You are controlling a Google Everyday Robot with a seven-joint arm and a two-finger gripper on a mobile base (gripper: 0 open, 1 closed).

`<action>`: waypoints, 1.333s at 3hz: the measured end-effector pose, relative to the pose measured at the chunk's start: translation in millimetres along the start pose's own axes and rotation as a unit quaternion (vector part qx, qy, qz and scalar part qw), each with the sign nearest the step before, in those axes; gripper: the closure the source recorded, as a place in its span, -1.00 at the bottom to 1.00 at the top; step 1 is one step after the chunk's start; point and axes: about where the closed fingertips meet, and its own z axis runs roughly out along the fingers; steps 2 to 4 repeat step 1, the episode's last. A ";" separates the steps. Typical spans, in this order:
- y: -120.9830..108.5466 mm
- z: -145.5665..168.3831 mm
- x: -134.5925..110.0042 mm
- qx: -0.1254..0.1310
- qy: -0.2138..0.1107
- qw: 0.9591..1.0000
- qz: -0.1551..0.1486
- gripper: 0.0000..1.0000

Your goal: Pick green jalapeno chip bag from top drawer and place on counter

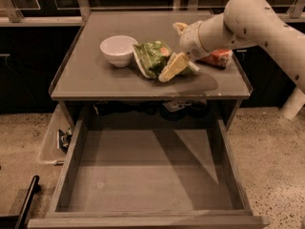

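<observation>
Lying on counter (95, 82): one green jalapeno chip bag (151, 55); end effector (170, 50) spread over it

White bowl (118, 49) sits left of the claw (176, 56), red object (217, 58) right, clear bin (53, 140) lower left.

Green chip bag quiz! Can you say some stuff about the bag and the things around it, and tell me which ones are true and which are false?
1. The green jalapeno chip bag is up on the counter. True.
2. The top drawer is shut. False: it is pulled open.
3. A white bowl sits on the counter beside the bag. True.
4. The gripper is down in the drawer. False: it is over the counter, at the bag.
5. The red can is in the bowl. False: it sits on the counter behind the arm.
</observation>
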 end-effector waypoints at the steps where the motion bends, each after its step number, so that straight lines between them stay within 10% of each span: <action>1: 0.0 0.0 0.0 0.000 0.000 1.000 0.000 -1.00; 4: 0.0 0.0 0.0 0.000 0.000 1.000 0.000 -1.00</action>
